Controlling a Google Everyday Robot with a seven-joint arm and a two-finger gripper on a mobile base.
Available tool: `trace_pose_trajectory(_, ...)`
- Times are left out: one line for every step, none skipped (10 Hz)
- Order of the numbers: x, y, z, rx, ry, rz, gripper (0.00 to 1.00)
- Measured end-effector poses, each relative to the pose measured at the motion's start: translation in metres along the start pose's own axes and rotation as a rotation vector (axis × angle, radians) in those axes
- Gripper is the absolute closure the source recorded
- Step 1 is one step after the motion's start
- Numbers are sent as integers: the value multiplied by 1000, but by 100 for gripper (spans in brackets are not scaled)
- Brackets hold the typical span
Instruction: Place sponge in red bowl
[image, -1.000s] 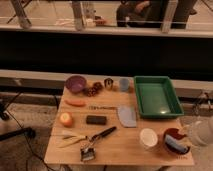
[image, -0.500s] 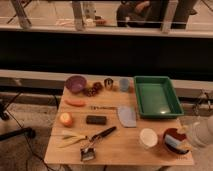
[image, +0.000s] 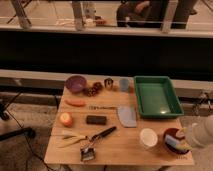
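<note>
The red bowl (image: 171, 135) stands at the table's front right corner, just right of a white cup (image: 148, 137). The light-blue sponge (image: 172, 143) lies tilted inside the bowl, against its front right side. My gripper (image: 183, 142) reaches in from the right edge on a white arm (image: 202, 131) and sits at the bowl's right rim, right by the sponge. I cannot tell whether it still touches the sponge.
A green tray (image: 175, 107) is behind the bowl. A blue-grey sheet (image: 127, 116), black block (image: 96, 120), brush (image: 95, 142), carrot (image: 76, 103), orange fruit (image: 66, 119), purple bowl (image: 76, 83) and blue cup (image: 124, 84) lie across the wooden table (image: 120, 152).
</note>
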Motion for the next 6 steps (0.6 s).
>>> trace_pose_trajectory(-2,-2,-7,9,-5,-7,71)
trace_pose_trajectory(-10,-4,-17,14,-11,-16,80)
trace_pose_trajectory(-15,-7,-22,16,-14,-24,83)
trace_pose_trajectory(-17,-5,-23,15,-15,-32,83)
trace_pose_trajectory(-18,-3,-21,13,-10,-35,83)
trace_pose_trajectory(-18,-1,-14,7,-6,-33,83)
